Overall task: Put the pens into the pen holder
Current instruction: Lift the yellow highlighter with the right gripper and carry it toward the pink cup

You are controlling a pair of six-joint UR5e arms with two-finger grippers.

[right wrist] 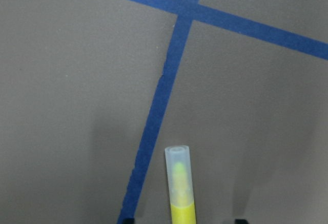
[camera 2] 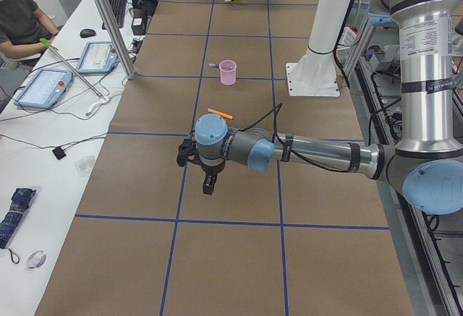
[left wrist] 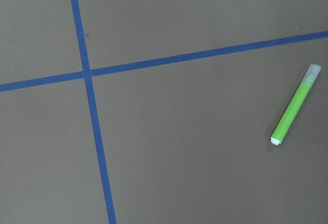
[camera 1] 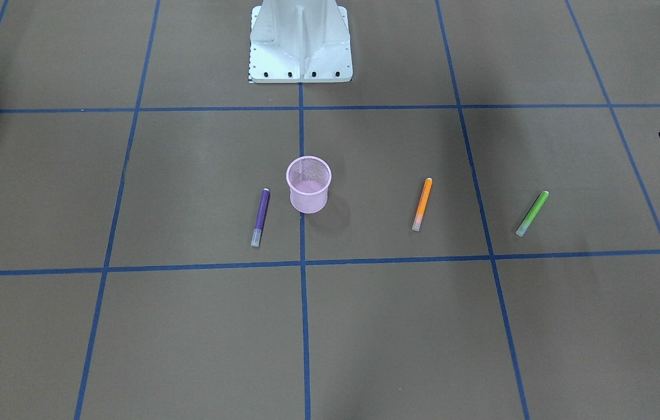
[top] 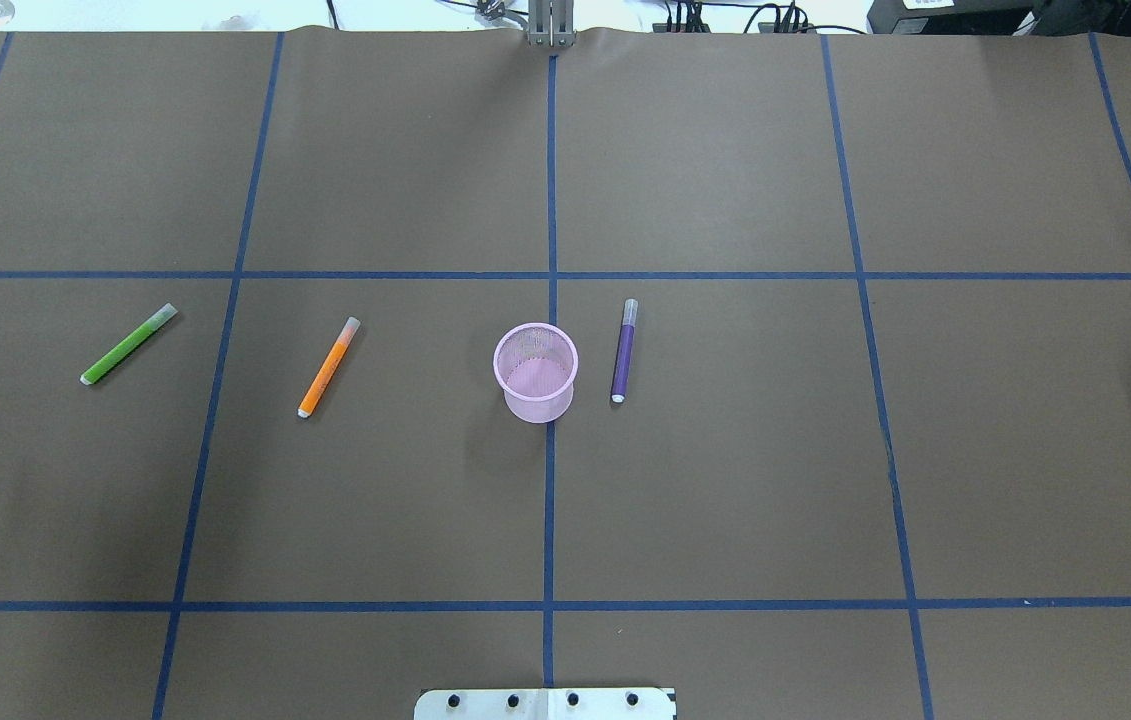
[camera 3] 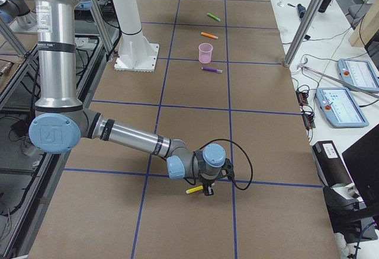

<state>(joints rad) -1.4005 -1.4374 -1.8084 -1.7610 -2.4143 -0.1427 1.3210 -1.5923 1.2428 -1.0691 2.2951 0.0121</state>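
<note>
Wire-mesh pen holder [top: 537,402], matt brown paper table cover [top: 725,480]

You see the left arm [camera 2: 318,153] stretched out low and almost level, the left gripper [camera 2: 207,184] pointing down; its jaws you cannot judge. The right arm [camera 3: 136,137] reaches out likewise, the right gripper [camera 3: 207,191] pointing down, jaws standing apart.

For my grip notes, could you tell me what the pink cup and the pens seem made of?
The pink cup looks like coated wire mesh: its fine grid is see-through. The green pen and yellow pen look like smooth plastic with frosted, translucent caps.
</note>
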